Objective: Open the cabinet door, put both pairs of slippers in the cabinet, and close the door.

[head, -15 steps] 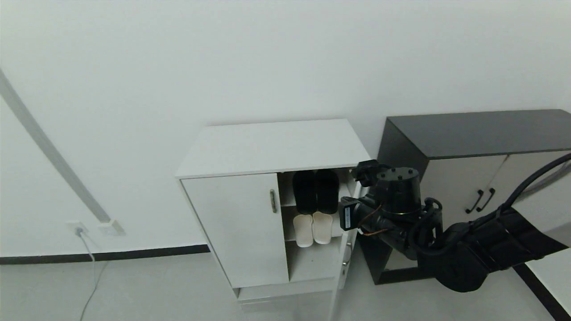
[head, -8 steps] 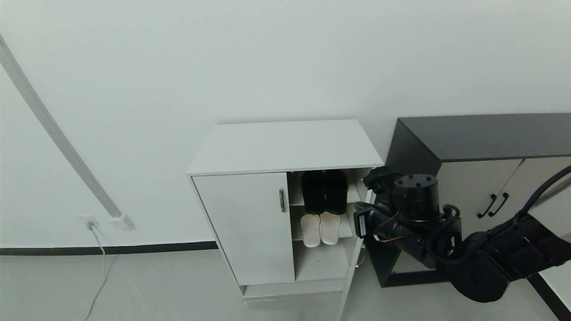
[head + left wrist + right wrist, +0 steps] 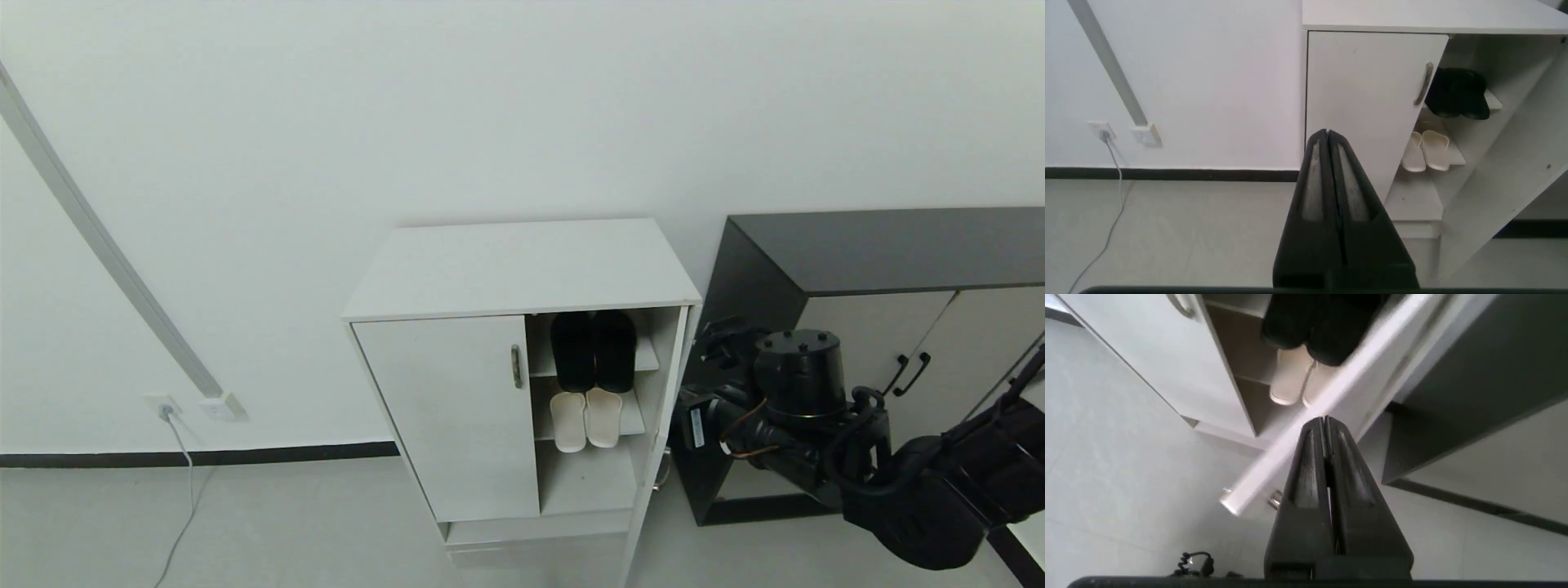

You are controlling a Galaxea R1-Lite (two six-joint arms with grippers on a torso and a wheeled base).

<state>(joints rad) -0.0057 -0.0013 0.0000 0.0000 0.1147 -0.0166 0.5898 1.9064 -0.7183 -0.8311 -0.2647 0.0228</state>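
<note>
Shelved inside cabinet (image 3: 522, 269): black slippers (image 3: 593, 349), white slippers (image 3: 585, 418). The door (image 3: 657, 433), swung out, is likely light, stiff and free-swinging; push its outer face near the free edge. The right gripper (image 3: 717, 341), pressed together, sits just right of it. The left gripper (image 3: 1327, 139) is likewise together.

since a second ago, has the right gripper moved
Yes: the right gripper has shifted rightward, away from the white cabinet, toward the dark cabinet.
</note>
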